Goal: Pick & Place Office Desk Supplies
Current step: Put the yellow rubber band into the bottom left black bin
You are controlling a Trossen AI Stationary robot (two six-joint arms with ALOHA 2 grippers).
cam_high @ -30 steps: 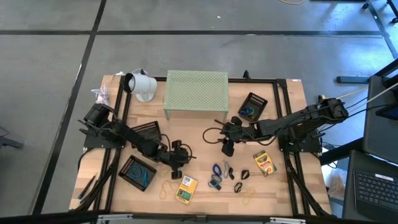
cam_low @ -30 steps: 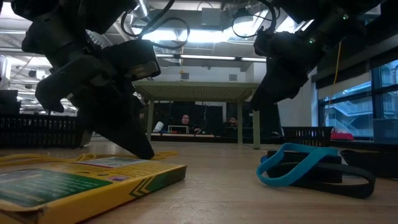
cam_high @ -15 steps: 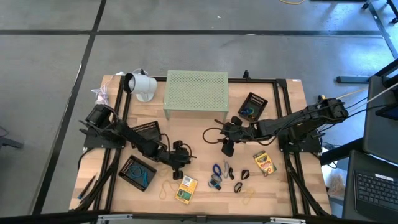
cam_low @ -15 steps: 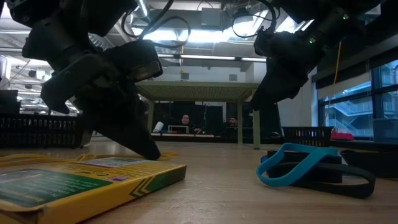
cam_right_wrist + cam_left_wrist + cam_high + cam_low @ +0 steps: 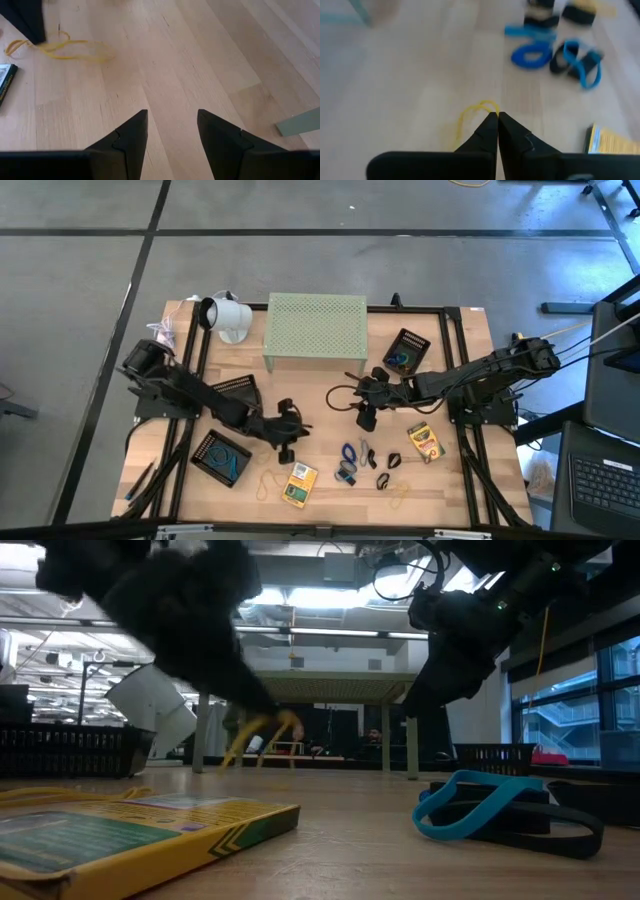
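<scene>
Left end effector (image 5: 497, 116) now raised, pinching yellow band (image 5: 470, 114)

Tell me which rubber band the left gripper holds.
The yellow band, pinched by the left gripper and lifted; the blue ones lie loose on the table.

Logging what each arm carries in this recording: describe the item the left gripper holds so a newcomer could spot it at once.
Start at the pale green perforated riser at the table's back, then come forward to the left gripper, near the front middle. Its shut jaws pinch a thin yellow rubber band, lifted clear of the wood. The blue bands nearby lie flat; this loop is yellow and dangling.
</scene>
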